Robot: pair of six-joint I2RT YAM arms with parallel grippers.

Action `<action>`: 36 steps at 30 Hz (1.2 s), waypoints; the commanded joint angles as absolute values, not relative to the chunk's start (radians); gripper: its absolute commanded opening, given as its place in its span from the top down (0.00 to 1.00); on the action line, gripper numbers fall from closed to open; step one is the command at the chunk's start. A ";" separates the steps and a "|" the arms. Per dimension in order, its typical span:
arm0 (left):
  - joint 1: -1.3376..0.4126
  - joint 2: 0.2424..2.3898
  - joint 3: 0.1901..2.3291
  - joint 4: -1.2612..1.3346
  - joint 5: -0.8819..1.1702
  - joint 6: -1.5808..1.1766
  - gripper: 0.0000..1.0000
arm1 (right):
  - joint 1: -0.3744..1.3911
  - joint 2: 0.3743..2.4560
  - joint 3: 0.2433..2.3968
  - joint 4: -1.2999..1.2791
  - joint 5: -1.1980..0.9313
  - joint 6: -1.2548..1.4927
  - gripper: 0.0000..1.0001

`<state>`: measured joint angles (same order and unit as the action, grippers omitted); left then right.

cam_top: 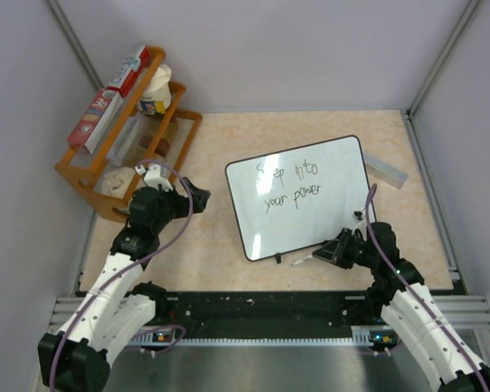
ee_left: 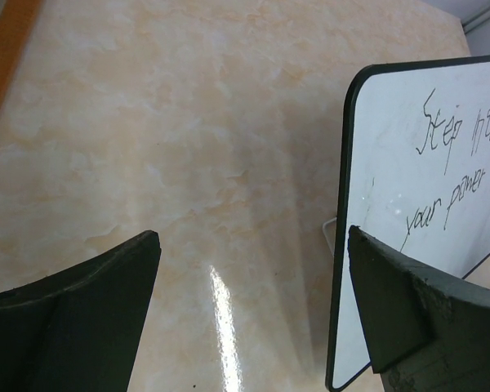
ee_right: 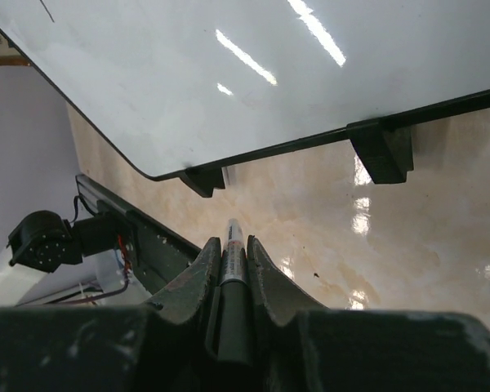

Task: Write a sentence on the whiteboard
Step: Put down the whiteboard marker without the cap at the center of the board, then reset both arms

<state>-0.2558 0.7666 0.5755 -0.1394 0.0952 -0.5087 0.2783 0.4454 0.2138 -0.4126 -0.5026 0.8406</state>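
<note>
The whiteboard point(cam_top: 310, 220) lies tilted at the table's middle, black clips point(ee_right: 381, 147) on its near edge. The sentence point(cam_top: 292, 184) reads "Step into your power" in two dark handwritten lines; it also shows in the left wrist view point(ee_left: 457, 163). My right gripper point(cam_top: 325, 253) is low on the table just off the board's near edge, shut on a marker point(ee_right: 233, 233) whose tip point(cam_top: 298, 262) points left just short of a clip. My left gripper point(ee_left: 253, 237) hovers wide open over bare table beside the board's left edge point(ee_left: 343, 245), with nothing between its fingers.
A wooden rack point(cam_top: 90, 175) with boxes and a cup stands at the back left, close behind the left arm. A small grey flat bar point(cam_top: 384, 169) lies off the board's far right corner. White walls enclose the table; a black rail point(cam_top: 253, 306) runs along the near edge.
</note>
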 commanded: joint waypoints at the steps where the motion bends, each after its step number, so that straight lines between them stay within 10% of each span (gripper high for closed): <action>1: -0.253 0.784 0.542 0.043 0.153 -0.526 0.01 | 0.268 0.471 0.192 -0.394 -0.503 0.859 1.00; 6: -0.253 0.787 0.512 0.121 0.149 -0.522 0.01 | 0.270 0.497 0.166 -0.394 -0.505 0.893 0.89; 19: -0.253 0.779 0.453 0.265 0.161 -0.528 0.01 | 0.268 0.474 0.183 -0.400 -0.476 0.897 0.01; 36: -0.253 0.739 0.446 0.256 0.087 -0.456 0.01 | 0.271 0.552 0.596 -0.497 -0.255 0.553 0.01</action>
<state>-0.2558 0.7765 0.4347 0.2356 0.1242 -0.5060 0.2783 0.5114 0.4324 -0.4904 -0.3820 0.7200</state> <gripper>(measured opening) 0.990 0.987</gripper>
